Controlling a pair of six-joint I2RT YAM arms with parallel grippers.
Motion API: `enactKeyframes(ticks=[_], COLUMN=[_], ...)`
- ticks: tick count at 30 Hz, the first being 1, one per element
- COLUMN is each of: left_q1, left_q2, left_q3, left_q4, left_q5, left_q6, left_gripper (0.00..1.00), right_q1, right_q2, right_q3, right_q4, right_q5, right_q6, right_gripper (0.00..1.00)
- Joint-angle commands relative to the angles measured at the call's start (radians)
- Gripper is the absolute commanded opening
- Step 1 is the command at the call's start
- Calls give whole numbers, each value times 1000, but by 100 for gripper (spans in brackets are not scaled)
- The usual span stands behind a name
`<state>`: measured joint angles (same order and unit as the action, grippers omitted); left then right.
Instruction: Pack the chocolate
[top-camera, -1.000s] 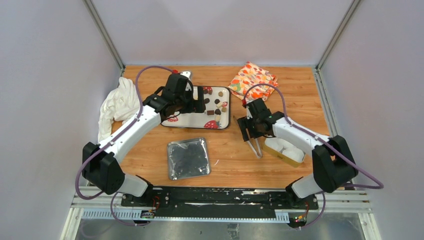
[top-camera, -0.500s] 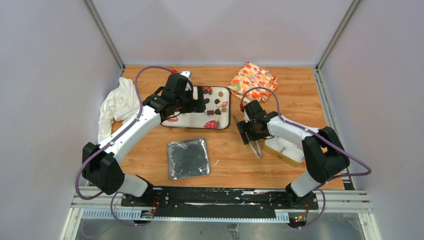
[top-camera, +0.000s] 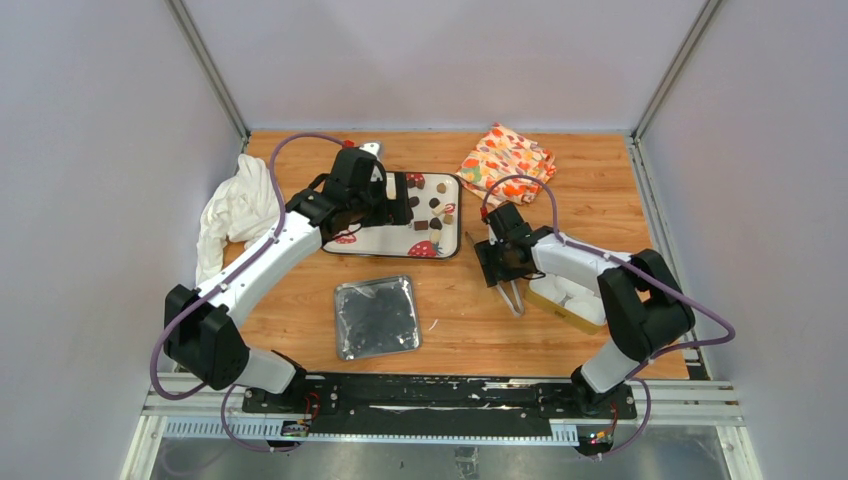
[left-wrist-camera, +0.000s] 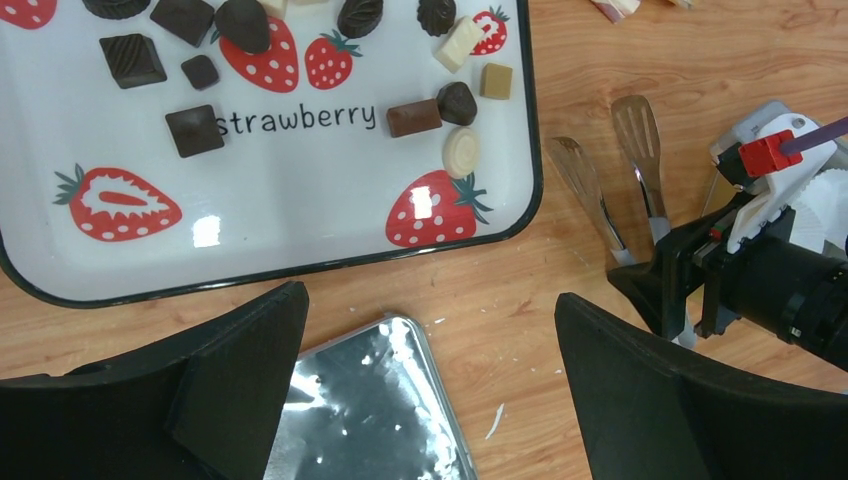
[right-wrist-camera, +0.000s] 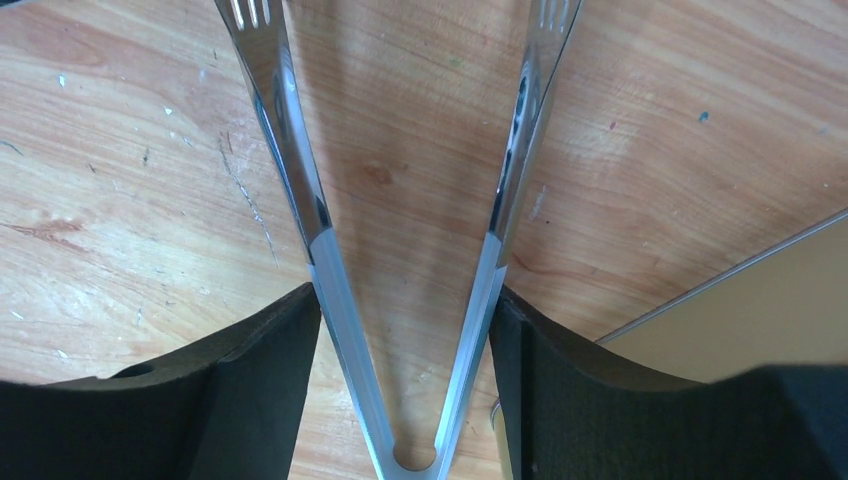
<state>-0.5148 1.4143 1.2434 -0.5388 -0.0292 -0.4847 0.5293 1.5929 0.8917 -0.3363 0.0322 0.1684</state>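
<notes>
change: my right gripper (right-wrist-camera: 403, 300) has narrowed onto tongs (right-wrist-camera: 290, 170), touching both arms | left gripper (left-wrist-camera: 430, 300): wide open | chocolate (left-wrist-camera: 413, 117): unpacked, tool nearly ready

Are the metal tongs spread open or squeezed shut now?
Spread open: in the right wrist view the tongs form a V from the joined end, and their two slotted tips stand wide apart.

The brown wooden worktop (right-wrist-camera: 150, 150) is smooth, faintly scratched. The V-shaped polished steel tongs (right-wrist-camera: 300, 200) shine like mirrors. The white strawberry-printed tray (left-wrist-camera: 300, 230) is glossy, catching lamp glare. The square silvery metal tin (left-wrist-camera: 370, 400) looks shiny, rippled. The dark brown chocolate pieces (left-wrist-camera: 195, 130) look satin-matt. The right claw (right-wrist-camera: 403, 295) has matt black plastic fingers (right-wrist-camera: 250, 400).
</notes>
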Motion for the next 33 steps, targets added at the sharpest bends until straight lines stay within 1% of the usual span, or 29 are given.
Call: enactKeyframes(ticks=[1,9,16,18,19,21,27,28,29,33], left_q1=[-5,-5,-5,-5,-5,-5,-3,3,12,65], left_q2=[-15,-15,-14,-14,-15,-12,1,5,8,23], left_q3=[3,-1,-4,-4,-4,-5,26,38,49,89], left_q4=[13,12,14,15,16,17,-17,-31,-42,-73], left_q5=[1,-2,0,0,0,0,-41,-53,-63,-71], left_q6=[7,11,14,14,14,13,20,23,28,35], left_gripper=[100,100,100,100,100,100,100,100,100,100], right_q1=[0,0,0,1,1,1,1,1,0,0], right_q2=[23,31,49,49,51,55,20,10,-1,-49], right_q3=[-22,-39,-40,-44,-45,-44,-26,-18,-10,42], right_q4=[24,41,52,59,61,60,20,5,-9,-88], right_q5=[19,34,20,18,14,5,-15,-12,-12,-17], right_q6=[19,41,55,58,61,62,59,56,51,26], right_gripper=[66,63,65,63,60,50,8,2,0,0])
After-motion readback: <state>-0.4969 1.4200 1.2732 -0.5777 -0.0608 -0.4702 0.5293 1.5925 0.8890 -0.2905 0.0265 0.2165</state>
